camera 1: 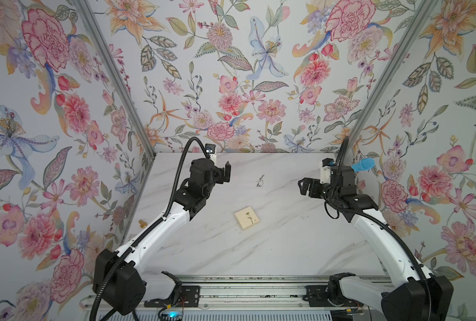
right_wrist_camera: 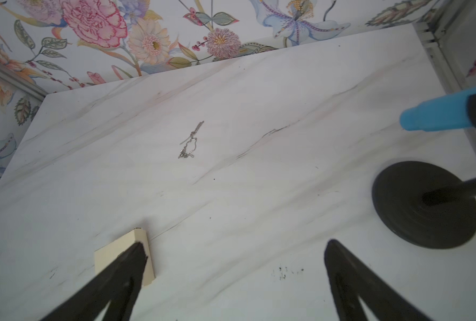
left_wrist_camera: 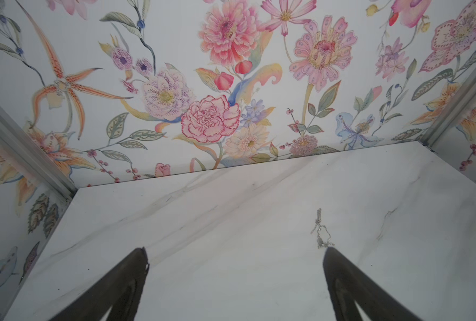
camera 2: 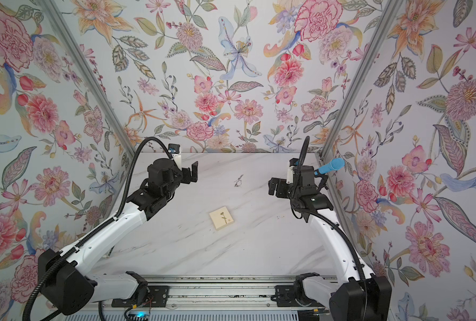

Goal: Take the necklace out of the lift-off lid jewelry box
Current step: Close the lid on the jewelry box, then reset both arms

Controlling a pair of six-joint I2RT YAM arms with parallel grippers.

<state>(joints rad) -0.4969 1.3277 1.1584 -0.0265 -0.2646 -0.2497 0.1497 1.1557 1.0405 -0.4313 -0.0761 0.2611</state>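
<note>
Wide-jawed and empty, the left gripper and right gripper hang above the table. Between them the necklace lies bunched on the bare marble, well apart from the jewelry box, whose lid is on. By this the task does not look done yet

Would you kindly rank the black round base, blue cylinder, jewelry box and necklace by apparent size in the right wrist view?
1. black round base
2. blue cylinder and jewelry box: unsure, both only partly visible
3. necklace, also farthest from the camera
</note>
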